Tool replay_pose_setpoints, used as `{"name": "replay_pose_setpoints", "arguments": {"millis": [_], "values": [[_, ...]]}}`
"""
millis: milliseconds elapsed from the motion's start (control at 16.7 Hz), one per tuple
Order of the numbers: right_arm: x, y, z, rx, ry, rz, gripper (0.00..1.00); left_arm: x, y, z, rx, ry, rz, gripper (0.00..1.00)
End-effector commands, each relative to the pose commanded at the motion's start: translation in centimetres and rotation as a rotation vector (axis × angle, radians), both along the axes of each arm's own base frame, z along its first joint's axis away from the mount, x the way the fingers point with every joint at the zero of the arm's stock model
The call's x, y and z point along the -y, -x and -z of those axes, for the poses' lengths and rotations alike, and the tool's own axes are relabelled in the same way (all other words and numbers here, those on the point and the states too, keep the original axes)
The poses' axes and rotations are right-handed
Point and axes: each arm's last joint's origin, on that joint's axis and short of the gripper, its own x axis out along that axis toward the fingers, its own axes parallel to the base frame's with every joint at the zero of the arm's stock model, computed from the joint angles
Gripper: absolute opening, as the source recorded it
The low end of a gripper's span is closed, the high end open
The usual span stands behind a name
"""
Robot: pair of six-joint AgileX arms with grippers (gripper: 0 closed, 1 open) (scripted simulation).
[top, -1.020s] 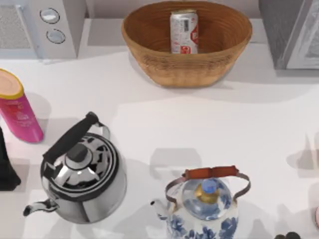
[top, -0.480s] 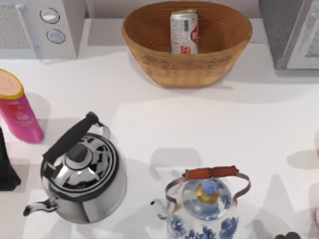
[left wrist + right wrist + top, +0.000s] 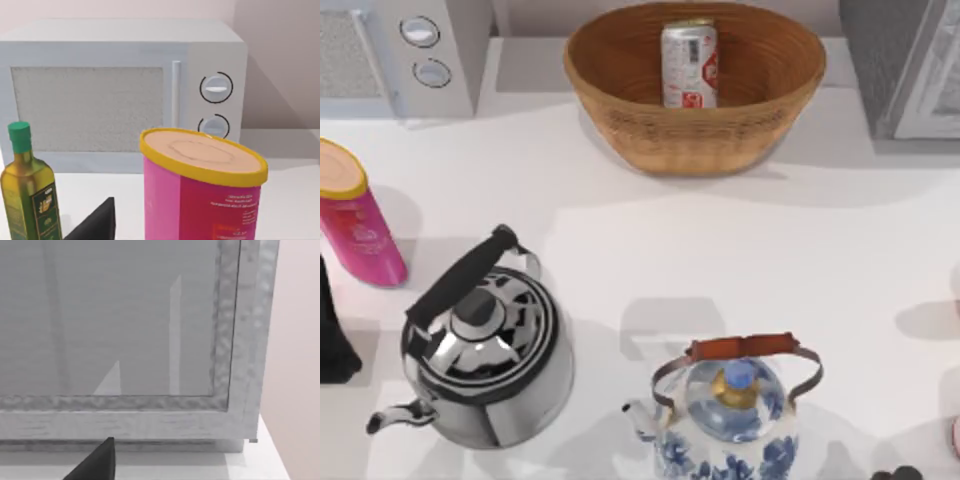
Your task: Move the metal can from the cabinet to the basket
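Silver metal can (image 3: 689, 63) stands upright inside the basket (image 3: 620, 70), seemingly apart from either gripper.

Shadows on white table (image 3: 840, 260) near right edge shifted: darker, jagged patch at right side one second ago, softer and smaller half a second ago, now fainter still. Shadow beside blue-and-white kettle (image 3: 725, 420), lower right, thinned out likewise. Dark bit of right arm (image 3: 898, 474) at bottom edge near right corner the same size as before.

Bare table (image 3: 740, 250) between basket (image 3: 620, 110) and kettles (image 3: 485, 345) (both near edge) lies open.
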Motion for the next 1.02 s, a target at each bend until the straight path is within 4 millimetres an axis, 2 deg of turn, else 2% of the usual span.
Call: {"name": "replay_pose_setpoints", "arguments": {"millis": [420,600,840,1020], "values": [[0.3,0.2,0.2,0.0,0.0,-0.002,1.0,0.0,0.0,0.0,0.0,0.0,0.0,1.0],[1.4,-0.4,-0.8,0.001,0.003,-0.007,1.0,0.0,0.0,0.0,0.0,0.0,0.0,1.0],[4.6,-2.0,-4.9,0.001,0.003,-0.011,1.0,0.0,0.0,0.0,0.0,0.0,0.0,1.0],[6.8,-3.0,-9.9,-0.006,-0.008,-0.008,1.0,0.0,0.0,0.0,0.0,0.0,0.0,1.0]]}}
